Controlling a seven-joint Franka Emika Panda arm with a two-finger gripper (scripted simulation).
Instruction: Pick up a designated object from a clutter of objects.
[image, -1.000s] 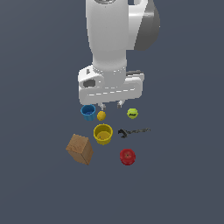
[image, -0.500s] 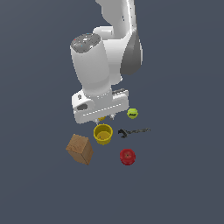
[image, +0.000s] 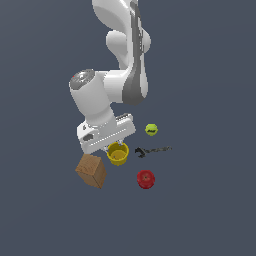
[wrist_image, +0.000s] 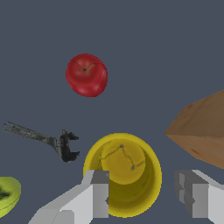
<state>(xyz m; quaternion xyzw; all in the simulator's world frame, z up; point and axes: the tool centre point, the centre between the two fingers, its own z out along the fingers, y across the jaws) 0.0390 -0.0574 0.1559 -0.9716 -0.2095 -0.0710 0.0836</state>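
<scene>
No readable labels anywhere. Pincer (wrist_image: 142, 194) dropped lower since earlier, wide open, holding nothing, one finger (wrist_image: 99, 194) over yellow cup (wrist_image: 123, 173) rim, wooden box (wrist_image: 202, 129) just beside.

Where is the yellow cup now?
In the exterior view, the yellow cup stands under the open gripper, between the wooden box and the wrench.

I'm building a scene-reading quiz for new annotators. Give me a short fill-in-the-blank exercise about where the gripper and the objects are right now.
1. The gripper is open, its fingers on either side of the rim of the ____ tapered cup.
2. In the exterior view, the black wrench lies between the green tennis ball and the red ____.
3. The brown wooden ____ sits tilted at the exterior view's left of the cup.

Missing words: yellow; apple; box
</scene>
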